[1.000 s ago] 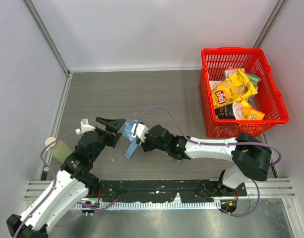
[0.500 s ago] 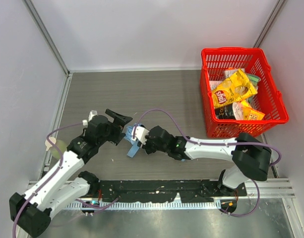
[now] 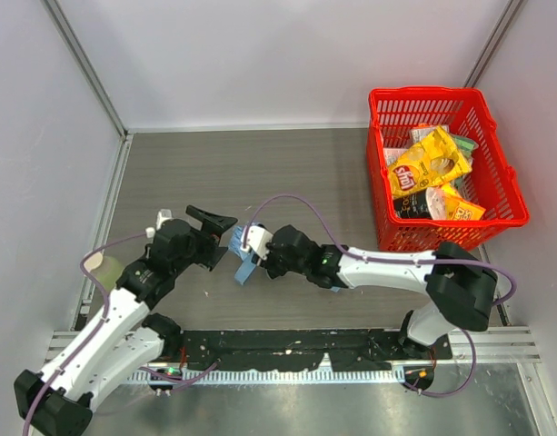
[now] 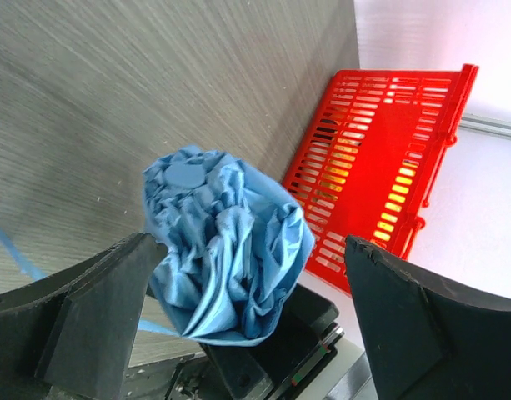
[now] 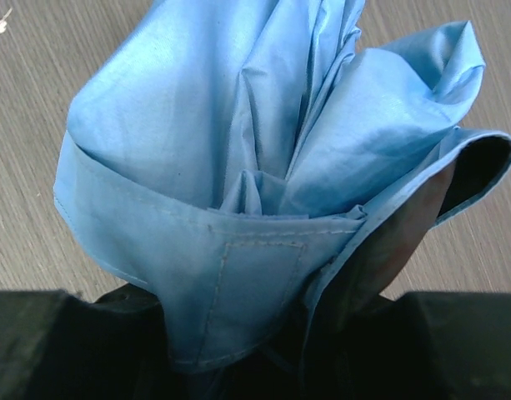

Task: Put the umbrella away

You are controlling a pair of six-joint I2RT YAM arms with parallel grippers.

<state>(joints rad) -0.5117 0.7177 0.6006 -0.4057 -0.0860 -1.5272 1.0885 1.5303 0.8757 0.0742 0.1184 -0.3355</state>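
The umbrella is a folded bundle of light sky-blue fabric, held just above the table near its middle. My right gripper is shut on it; in the right wrist view the crumpled fabric fills the frame above the dark fingers. My left gripper is open just left of the bundle. In the left wrist view the umbrella's bunched end sits between the wide-apart black fingers, close to the left one. Shaft and handle are hidden.
A red plastic basket with snack bags stands at the right; it also shows behind the bundle in the left wrist view. A pale round object lies by the left wall. Grey walls enclose the table.
My left arm has turned its open gripper a little beside the umbrella's end. The right gripper has kept its hold, and the bundle has shifted only slightly.
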